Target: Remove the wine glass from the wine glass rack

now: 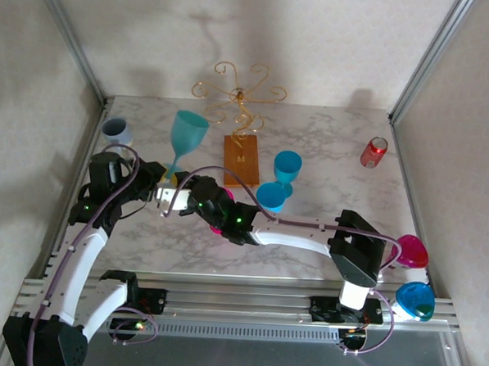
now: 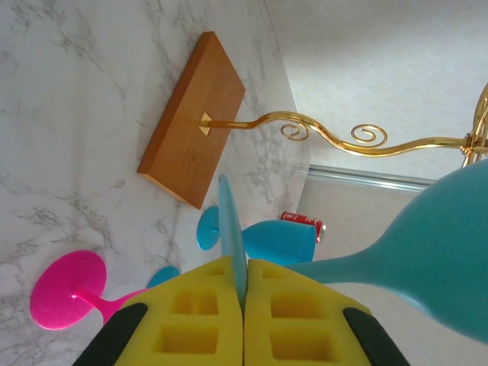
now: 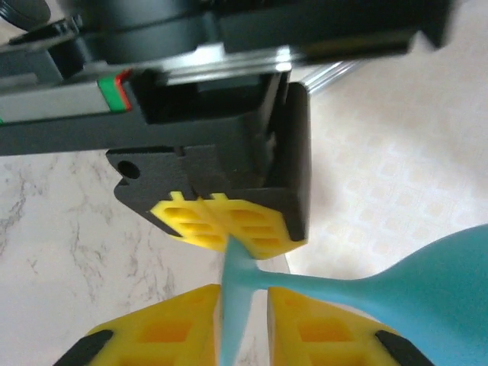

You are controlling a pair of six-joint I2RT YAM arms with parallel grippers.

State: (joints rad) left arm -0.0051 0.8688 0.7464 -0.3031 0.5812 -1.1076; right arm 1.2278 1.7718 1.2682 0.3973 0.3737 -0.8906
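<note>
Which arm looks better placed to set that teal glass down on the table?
Left. The left hand is clamped shut on the foot of the wine glass; the right hand has its fingers slightly apart around that foot, seemingly not gripping.

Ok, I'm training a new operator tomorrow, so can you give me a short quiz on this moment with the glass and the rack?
1. True or false: the teal wine glass hangs from the wine glass rack.
2. Which part of the glass is the left gripper shut on? A the bowl, B the foot, C the rim.
3. What red thing sits at the table's far right?
Key: 1 false; 2 B, the foot; 3 a soda can.
</note>
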